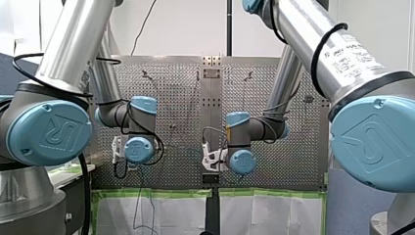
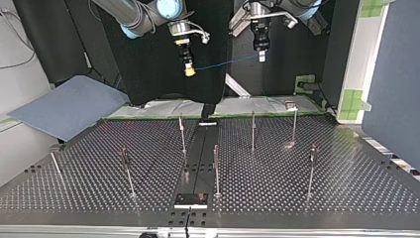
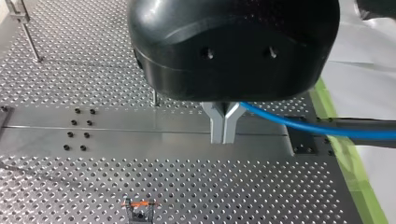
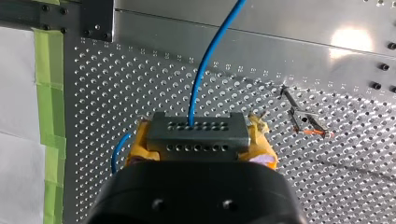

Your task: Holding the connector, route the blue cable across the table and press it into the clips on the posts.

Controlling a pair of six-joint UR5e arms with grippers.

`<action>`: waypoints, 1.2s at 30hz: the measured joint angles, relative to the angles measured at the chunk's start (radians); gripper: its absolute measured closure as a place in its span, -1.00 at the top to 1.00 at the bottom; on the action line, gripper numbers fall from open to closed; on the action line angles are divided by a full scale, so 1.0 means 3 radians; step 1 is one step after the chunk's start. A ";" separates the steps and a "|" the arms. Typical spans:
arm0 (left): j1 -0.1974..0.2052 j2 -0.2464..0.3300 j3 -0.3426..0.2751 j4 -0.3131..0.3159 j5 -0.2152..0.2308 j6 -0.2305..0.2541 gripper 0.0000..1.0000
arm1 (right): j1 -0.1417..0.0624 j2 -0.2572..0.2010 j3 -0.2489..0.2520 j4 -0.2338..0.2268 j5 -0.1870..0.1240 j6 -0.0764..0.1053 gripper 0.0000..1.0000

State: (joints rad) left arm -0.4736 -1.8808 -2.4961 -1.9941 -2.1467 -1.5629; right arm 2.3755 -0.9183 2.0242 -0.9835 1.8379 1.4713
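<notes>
Where the yellow pads [image 4: 262, 145] of the right gripper [image 4: 200, 140] clamp it from both sides, the grey connector [image 4: 198, 134] sits crosswise between them, with its two rows of holes facing ahead. The blue cable [image 4: 205, 60] leaves a hole in the farther row and runs ahead of the gripper, above the table [image 4: 140, 93]. A short blue loop shows beside one pad.

The left gripper [image 3: 223, 135] has its metal fingers [image 3: 216, 125] drawn together with the tips touching. The cable comes out from between them, just under the black body, and runs off to one side, so this gripper is closed on the cable.

In the top view the cable spans the air between the two grippers. Both hang well above the posts [image 2: 253, 130], and the cable touches none of them.

A post with a clip [image 4: 306, 123] bearing an orange part stands on the table beside the right gripper, apart from the cable. Green tape [image 4: 49, 93] edges the table on that gripper's other side.
</notes>
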 joint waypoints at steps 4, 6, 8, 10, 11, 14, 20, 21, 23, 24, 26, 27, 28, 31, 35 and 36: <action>0.0006 0.0133 -0.0040 -0.0039 0.0000 0.0004 -1.00 | 0.0000 0.0000 0.0000 0.0000 0.0000 0.0000 -1.00; 0.0007 0.0201 -0.0046 -0.0044 0.0000 0.0004 -1.00 | 0.0000 0.0000 0.0000 0.0000 0.0000 0.0000 -1.00; 0.0007 0.0264 -0.0047 -0.0045 0.0000 0.0004 -1.00 | 0.0000 0.0000 0.0000 0.0000 0.0000 0.0000 -1.00; 0.0007 0.0320 -0.0048 -0.0046 0.0000 0.0004 -1.00 | 0.0000 0.0000 0.0000 0.0000 0.0000 0.0000 -1.00; 0.0007 0.0335 -0.0048 -0.0046 0.0000 0.0004 -1.00 | 0.0000 0.0000 0.0000 0.0000 0.0000 0.0000 -1.00; 0.0012 0.0369 -0.0038 -0.0039 0.0011 0.0015 -1.00 | 0.0003 -0.0004 -0.0005 0.0005 0.0005 -0.0005 -1.00; 0.0026 0.0492 0.0109 -0.0128 0.0147 0.0049 -1.00 | 0.0030 -0.0162 -0.0161 0.0162 0.0048 -0.0084 -1.00; 0.0034 0.0503 0.0148 -0.0166 0.0165 0.0050 -1.00 | 0.0034 -0.0203 -0.0203 0.0203 0.0032 -0.0070 -1.00; 0.0053 0.0513 0.0205 -0.0222 0.0169 0.0050 -1.00 | 0.0032 -0.0267 -0.0267 0.0267 -0.0011 -0.0029 -1.00; 0.0068 0.0516 0.0240 -0.0260 0.0159 0.0050 -1.00 | 0.0026 -0.0307 -0.0307 0.0307 -0.0043 0.0003 -1.00; 0.0093 0.0519 0.0296 -0.0314 0.0124 0.0047 -1.00 | 0.0021 -0.0359 -0.0359 0.0359 -0.0089 0.0046 -1.00; 0.0110 0.0520 0.0336 -0.0356 0.0090 0.0039 -1.00 | 0.0022 -0.0392 -0.0392 0.0392 -0.0121 0.0067 -1.00; 0.0121 0.0521 0.0367 -0.0388 0.0064 0.0030 -1.00 | 0.0025 -0.0417 -0.0417 0.0418 -0.0145 0.0077 -1.00; 0.0153 0.0530 0.0455 -0.0493 -0.0006 -0.0016 -1.00 | 0.0034 -0.0510 -0.0510 0.0510 -0.0237 0.0090 -1.00; 0.0183 0.0575 0.0540 -0.0629 -0.0039 -0.0073 -1.00 | 0.0039 -0.0628 -0.0627 0.0628 -0.0354 0.0099 -1.00; 0.0191 0.0596 0.0563 -0.0663 -0.0044 -0.0086 -1.00 | 0.0040 -0.0661 -0.0657 0.0661 -0.0387 0.0104 -1.00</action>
State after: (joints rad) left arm -0.4162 -1.7021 -2.3273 -2.1931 -2.1599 -1.5888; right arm 2.3873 -1.1166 1.8271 -0.7853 1.7219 1.5026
